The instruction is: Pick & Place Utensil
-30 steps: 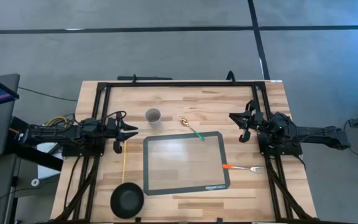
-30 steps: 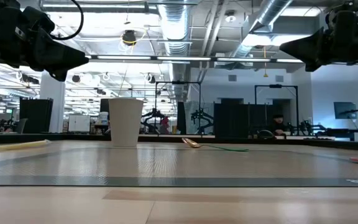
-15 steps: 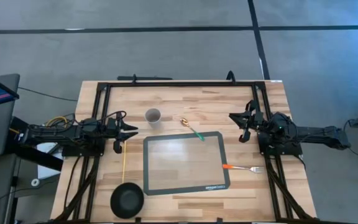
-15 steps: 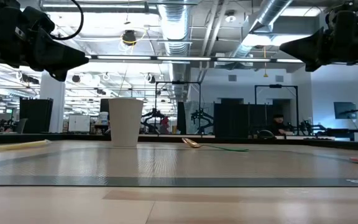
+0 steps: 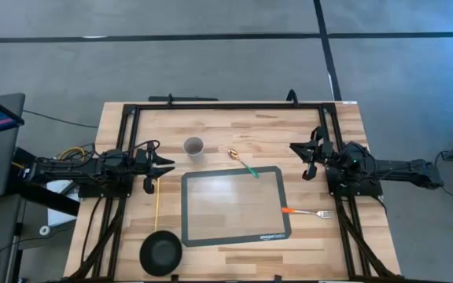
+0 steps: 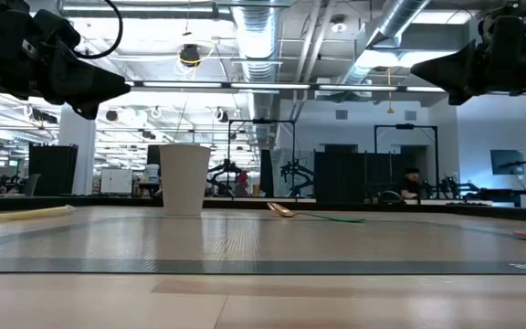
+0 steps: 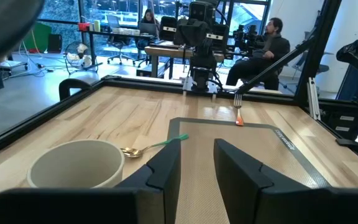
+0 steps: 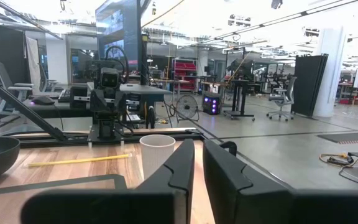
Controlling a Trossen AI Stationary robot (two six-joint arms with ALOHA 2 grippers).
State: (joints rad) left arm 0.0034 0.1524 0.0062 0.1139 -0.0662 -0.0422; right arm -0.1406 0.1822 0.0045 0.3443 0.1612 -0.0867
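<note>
A gold spoon with a green handle (image 5: pixel 242 161) lies near the mat's far edge, its handle tip on the mat (image 7: pixel 156 147) (image 6: pixel 304 215). A fork with an orange handle (image 5: pixel 307 211) rests at the mat's right edge (image 7: pixel 238 112). The white paper cup (image 5: pixel 193 146) stands upright (image 6: pixel 184 179) (image 7: pixel 76 165) (image 8: pixel 158 155). My left gripper (image 5: pixel 168 165) hovers at the table's left side, its fingers a small gap apart (image 7: pixel 196 167). My right gripper (image 5: pixel 294 148) hovers at the right side, fingers also slightly apart (image 8: pixel 197 163). Neither touches anything.
A grey baking mat (image 5: pixel 234 206) covers the table's middle. A black bowl (image 5: pixel 160 251) sits near the near-left corner, and a thin yellow stick (image 5: pixel 156 206) lies beside the mat's left edge. A black frame (image 5: pixel 226 104) borders the table. People sit in the room beyond.
</note>
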